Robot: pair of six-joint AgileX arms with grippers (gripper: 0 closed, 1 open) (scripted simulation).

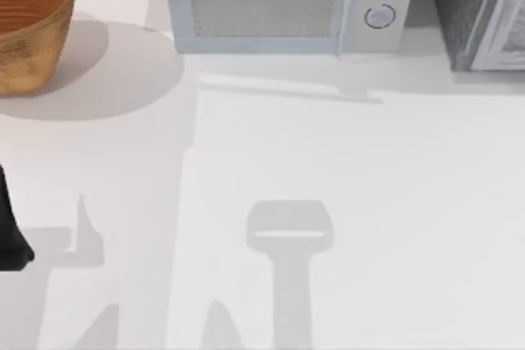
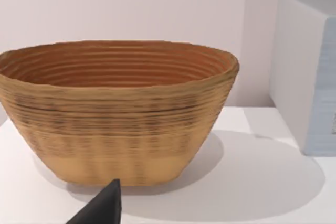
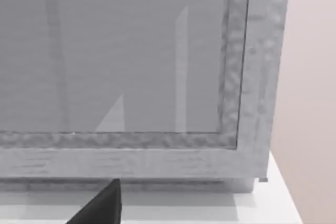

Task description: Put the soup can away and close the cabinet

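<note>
The soup can is out of view. The grey cabinet (image 1: 480,14) stands at the table's back right corner, beside the microwave. In the right wrist view its flat grey front panel (image 3: 126,51) with a textured frame is close ahead, and a dark tip of my right gripper (image 3: 102,205) hangs just before its lower edge. The cabinet is closed. My left arm (image 1: 12,235) sits at the table's left edge. A dark tip of my left gripper (image 2: 102,208) points at the basket.
A woven brown basket (image 1: 29,26) stands at the back left, its inside empty as far as the left wrist view (image 2: 118,114) shows. A white microwave (image 1: 287,2) with two round knobs fills the back middle. The white tabletop (image 1: 344,170) stretches in front.
</note>
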